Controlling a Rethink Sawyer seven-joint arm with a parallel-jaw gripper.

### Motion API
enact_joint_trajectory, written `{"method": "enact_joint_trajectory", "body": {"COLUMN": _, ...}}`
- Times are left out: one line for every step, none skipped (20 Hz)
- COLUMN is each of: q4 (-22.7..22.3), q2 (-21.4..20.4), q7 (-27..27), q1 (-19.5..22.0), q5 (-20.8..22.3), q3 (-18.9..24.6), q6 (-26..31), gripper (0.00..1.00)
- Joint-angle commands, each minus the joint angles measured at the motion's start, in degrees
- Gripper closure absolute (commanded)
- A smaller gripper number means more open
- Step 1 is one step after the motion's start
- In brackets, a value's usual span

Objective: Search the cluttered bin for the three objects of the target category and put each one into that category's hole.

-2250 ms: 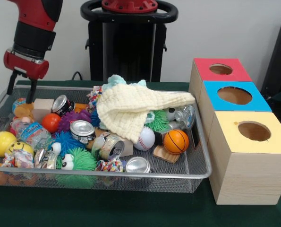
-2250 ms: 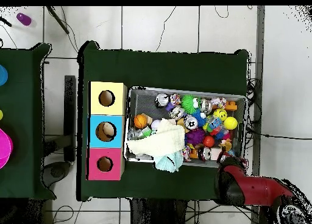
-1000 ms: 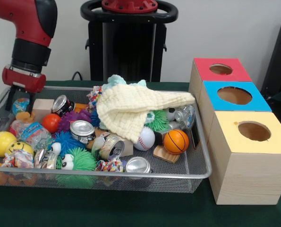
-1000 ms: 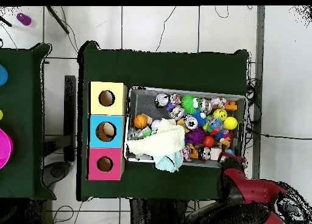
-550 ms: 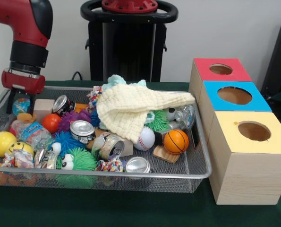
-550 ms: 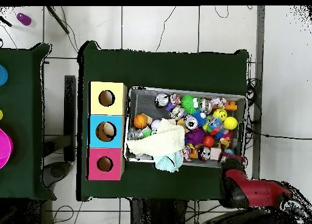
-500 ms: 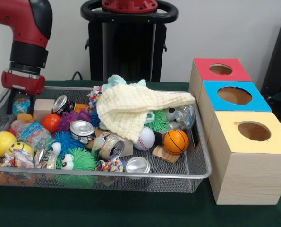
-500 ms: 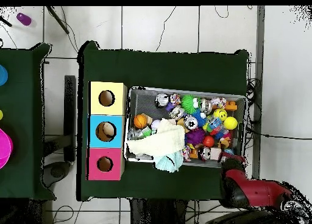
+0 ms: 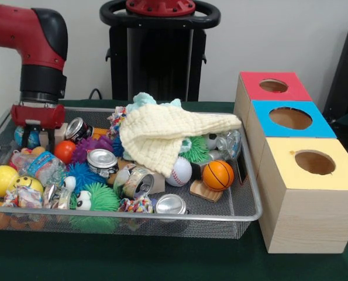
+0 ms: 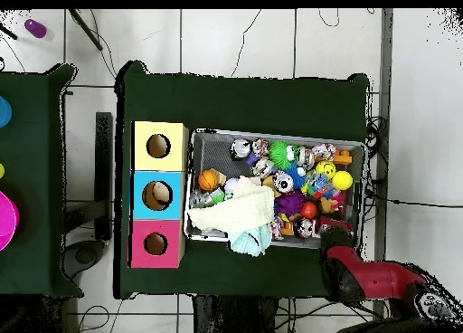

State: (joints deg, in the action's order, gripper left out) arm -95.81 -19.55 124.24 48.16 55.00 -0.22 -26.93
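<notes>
The silver wire mesh bin is full of toys; it also shows in the overhead view. My gripper hangs low over the bin's far left corner, above a blue ball and a wooden block, with its fingers apart and empty. No duck or tiger plush shows clearly. A pale teal fuzzy thing pokes out behind the cream knitted cloth. The red-surround hole is on the wooden box's far section, right of the bin, and also shows in the overhead view.
Blue-surround and yellow-surround holes sit nearer on the same box. The bin holds spiky balls, tins, a baseball, a basketball, yellow balls and an orange ball. The black pedestal stands behind.
The arm has shifted slightly right and the gripper has come down lower into the bin's far left corner. The toys near the gripper have shifted slightly; the cloth has not moved.
</notes>
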Motion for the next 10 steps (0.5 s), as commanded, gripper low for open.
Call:
{"method": "enact_joint_trajectory", "body": {"q4": 5.09, "q2": 4.96, "q7": 11.94, "q1": 2.05, "q5": 2.76, "q3": 11.95, "q6": 0.32, "gripper": 0.00}}
{"method": "enact_joint_trajectory", "body": {"q4": 4.82, "q2": 4.83, "q7": 11.64, "q1": 2.12, "q5": 2.53, "q3": 12.11, "q6": 0.37, "gripper": 0.00}}
{"method": "enact_joint_trajectory", "body": {"q4": 4.69, "q2": 4.82, "q7": 11.31, "q1": 2.21, "q5": 2.28, "q3": 12.20, "q6": 0.52, "gripper": 0.00}}
{"method": "enact_joint_trajectory", "body": {"q4": 4.57, "q2": 4.81, "q7": 10.97, "q1": 2.31, "q5": 2.04, "q3": 12.28, "q6": 0.68, "gripper": 0.00}}
{"method": "enact_joint_trajectory", "body": {"q4": 4.36, "q2": 4.75, "q7": 10.30, "q1": 2.59, "q5": 1.80, "q3": 12.55, "q6": 1.19, "gripper": 1.00}}
{"method": "enact_joint_trajectory", "body": {"q4": 4.09, "q2": 4.55, "q7": 10.52, "q1": 3.04, "q5": 1.96, "q3": 13.21, "q6": 2.60, "gripper": 1.00}}
{"method": "enact_joint_trajectory", "body": {"q4": 3.82, "q2": 4.34, "q7": 10.75, "q1": 3.48, "q5": 2.12, "q3": 13.86, "q6": 4.00, "gripper": 1.00}}
{"method": "enact_joint_trajectory", "body": {"q4": 3.55, "q2": 4.14, "q7": 10.98, "q1": 3.92, "q5": 2.29, "q3": 14.52, "q6": 5.41, "gripper": 1.00}}
{"method": "enact_joint_trajectory", "body": {"q4": 3.45, "q2": 4.11, "q7": 10.78, "q1": 4.04, "q5": 2.23, "q3": 14.62, "q6": 5.51, "gripper": 1.00}}
{"method": "enact_joint_trajectory", "body": {"q4": 3.63, "q2": 4.20, "q7": 10.02, "q1": 3.41, "q5": 1.49, "q3": 13.76, "q6": 4.72, "gripper": 1.00}}
